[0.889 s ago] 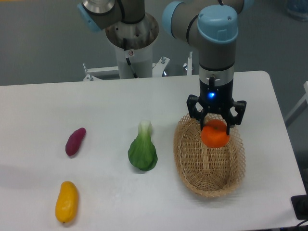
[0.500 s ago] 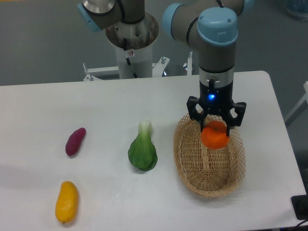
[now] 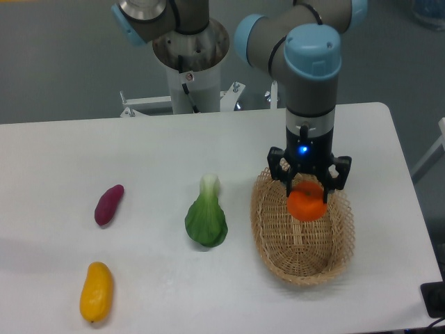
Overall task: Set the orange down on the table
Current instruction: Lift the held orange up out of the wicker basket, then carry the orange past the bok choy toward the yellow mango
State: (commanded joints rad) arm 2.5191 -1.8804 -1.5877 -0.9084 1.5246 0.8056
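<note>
Carefully — my claw [image 3: 309, 189] is clamped on the orange [image 3: 306, 204] above the basket [image 3: 272, 240]; clipping its rim could knock it loose.

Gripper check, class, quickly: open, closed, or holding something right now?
Gripper: closed on the orange, holding it over the wicker basket.

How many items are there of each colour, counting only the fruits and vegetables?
Orange: 1, the orange, held above the basket
Green: 1, the leafy vegetable
Purple: 1, the sweet potato
Yellow-orange: 1, the mango-like fruit
Total: 4
</note>
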